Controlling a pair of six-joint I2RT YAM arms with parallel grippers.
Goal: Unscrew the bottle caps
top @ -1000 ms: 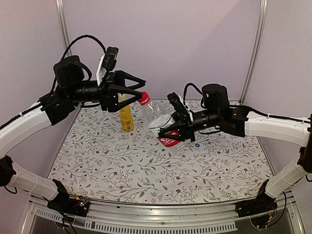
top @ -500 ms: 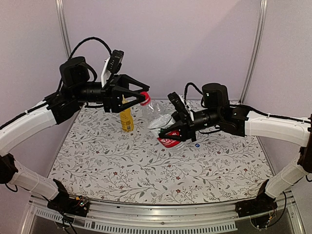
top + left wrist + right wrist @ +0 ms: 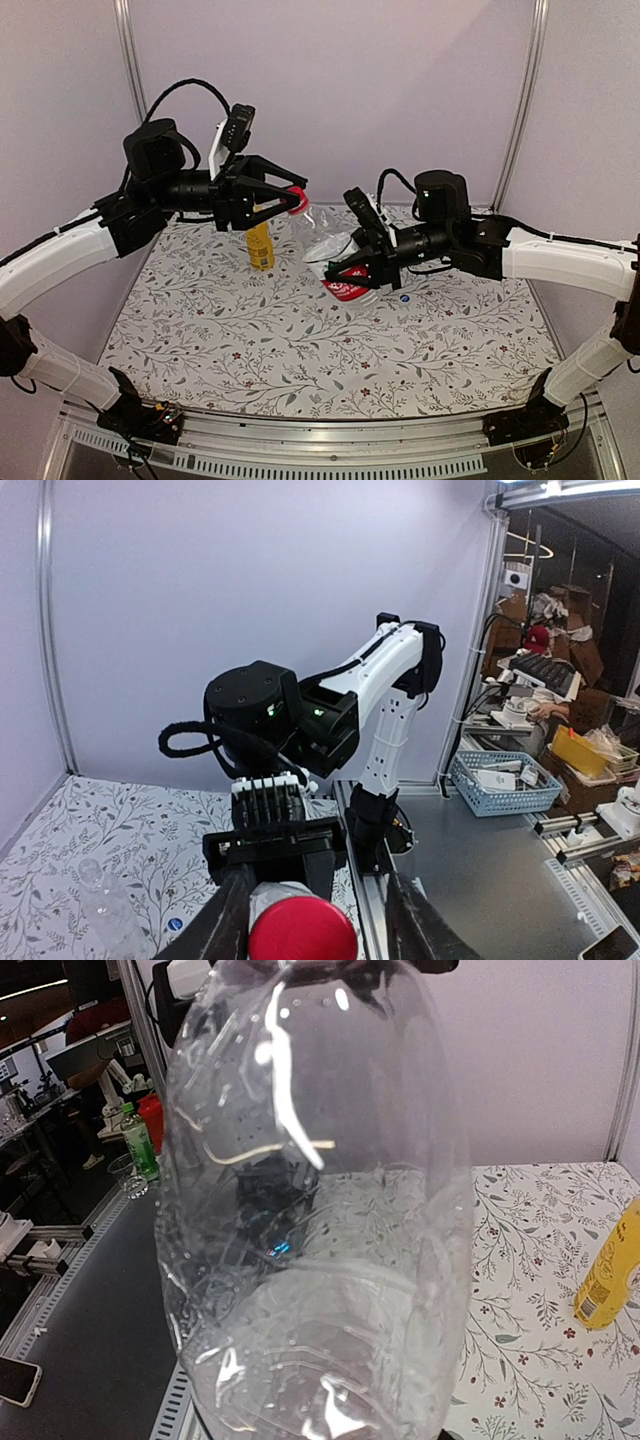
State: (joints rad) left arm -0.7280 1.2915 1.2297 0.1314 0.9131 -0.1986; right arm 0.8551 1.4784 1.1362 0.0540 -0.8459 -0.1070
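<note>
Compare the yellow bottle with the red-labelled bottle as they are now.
The yellow bottle stands upright on the table; the red-labelled bottle is held tilted in the air by the right gripper. The yellow bottle holds yellow liquid; the red-labelled bottle is clear and looks empty. Both are small plastic bottles.

The left gripper (image 3: pixel 299 197) moves right from its earlier spot to reach the red cap (image 3: pixel 302 932), its jaws narrowing from wide open until they closely flank the cap on both sides.
</note>
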